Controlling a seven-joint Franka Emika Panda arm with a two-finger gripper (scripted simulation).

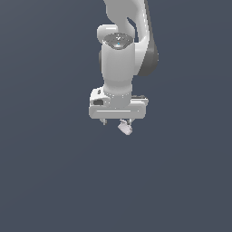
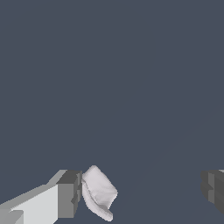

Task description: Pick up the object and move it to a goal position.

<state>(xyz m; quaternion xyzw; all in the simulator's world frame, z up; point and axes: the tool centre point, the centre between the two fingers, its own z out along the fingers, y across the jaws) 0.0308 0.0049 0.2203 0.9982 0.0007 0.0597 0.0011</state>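
The object (image 1: 125, 128) is a tiny pale whitish-lilac blocky piece, tilted, just under the white gripper body on the exterior view's right. In the wrist view the object (image 2: 99, 192) lies right against one grey finger pad (image 2: 68, 194). The other finger (image 2: 213, 188) stands far from it, with a wide gap between. My gripper (image 1: 117, 122) points straight down and is open, and its (image 2: 140, 192) fingers do not clamp the object. Whether the object rests on the dark surface or hangs free cannot be told.
A flat, uniform dark blue-grey surface (image 1: 50, 181) fills both views. The white arm (image 1: 118, 59) rises above the gripper toward the top of the exterior view. No goal marker shows.
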